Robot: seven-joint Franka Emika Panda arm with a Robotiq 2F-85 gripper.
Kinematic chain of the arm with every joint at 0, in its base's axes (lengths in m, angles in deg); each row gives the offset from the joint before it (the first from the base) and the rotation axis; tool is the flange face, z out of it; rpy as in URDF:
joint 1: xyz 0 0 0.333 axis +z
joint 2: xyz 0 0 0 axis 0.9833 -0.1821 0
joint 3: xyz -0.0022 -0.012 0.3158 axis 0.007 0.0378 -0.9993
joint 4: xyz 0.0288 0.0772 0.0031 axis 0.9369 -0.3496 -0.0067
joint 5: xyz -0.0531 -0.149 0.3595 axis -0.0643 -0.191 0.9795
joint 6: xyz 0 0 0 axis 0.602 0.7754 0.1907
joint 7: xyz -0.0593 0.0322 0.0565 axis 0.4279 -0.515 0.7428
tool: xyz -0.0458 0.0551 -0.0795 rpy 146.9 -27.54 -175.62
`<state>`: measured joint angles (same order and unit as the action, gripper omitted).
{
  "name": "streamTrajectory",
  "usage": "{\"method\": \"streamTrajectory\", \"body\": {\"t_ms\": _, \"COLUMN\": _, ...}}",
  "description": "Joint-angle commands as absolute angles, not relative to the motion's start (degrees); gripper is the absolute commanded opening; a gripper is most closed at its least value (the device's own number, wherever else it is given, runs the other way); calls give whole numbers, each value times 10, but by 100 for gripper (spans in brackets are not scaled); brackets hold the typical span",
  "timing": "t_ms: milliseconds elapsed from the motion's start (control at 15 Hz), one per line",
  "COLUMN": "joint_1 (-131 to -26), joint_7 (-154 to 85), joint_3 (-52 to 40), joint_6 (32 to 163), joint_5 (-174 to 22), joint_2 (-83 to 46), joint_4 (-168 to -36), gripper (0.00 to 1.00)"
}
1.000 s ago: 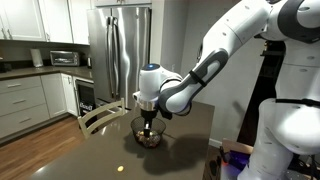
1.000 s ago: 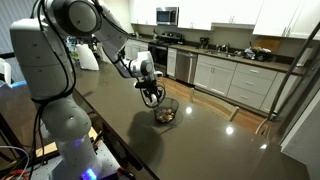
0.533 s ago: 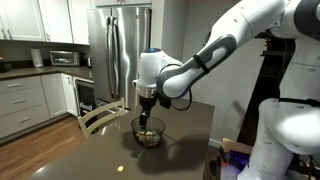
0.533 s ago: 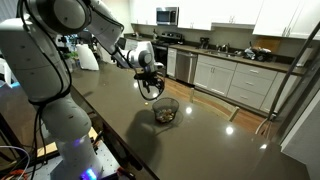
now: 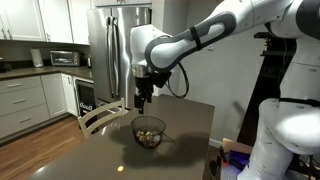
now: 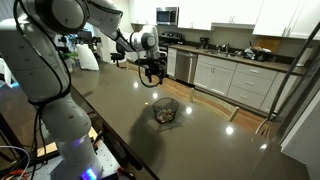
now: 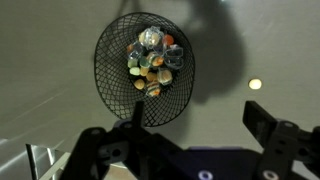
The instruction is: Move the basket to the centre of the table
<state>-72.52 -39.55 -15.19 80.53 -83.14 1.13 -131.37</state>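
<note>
We see the basket (image 5: pixel 137 135) standing on the dark glossy bench (image 5: pixel 95 158), just below the middle of the frame in both exterior views. It sits upright on its base with nothing touching it. In an exterior view it lies a little left of centre (image 6: pixel 158 106), on the half of the bench (image 6: pixel 205 148) nearer the kitchen cabinets (image 6: pixel 235 78).

The gripper (image 5: pixel 143 103) hangs above the basket, pointing straight down, with clear air between its tips and the wire rim. In an exterior view it shows toward the upper middle of the frame (image 6: pixel 152 78) – small and dark there, so the gap between its fingers is hard to judge from that side.

The wrist view settles it: the fingers (image 7: pixel 272 128) come in from the lower edge, spread wide apart and holding nothing. The basket (image 7: pixel 108 75) fills the upper left-centre of that frame as a round black mesh. A cluster of small mixed-coloured bits (image 7: pixel 152 62) – tan, orange, greenish – lies inside it toward the top. A small pale-yellow piece lies on the bench (image 7: pixel 45 60) to the right of the basket.
</note>
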Motion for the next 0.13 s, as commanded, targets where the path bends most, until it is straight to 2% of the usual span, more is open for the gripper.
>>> {"method": "streamTrajectory", "body": {"t_ms": 0, "joint_1": -730, "joint_7": -405, "joint_3": -157, "joint_6": 796, "joint_5": -829, "joint_2": 9, "joint_4": -1306, "gripper": 100}}
{"method": "streamTrajectory", "body": {"t_ms": 67, "joint_1": -730, "joint_7": -409, "joint_3": -157, "joint_6": 793, "joint_5": -828, "joint_2": 7, "joint_4": -1302, "gripper": 100}}
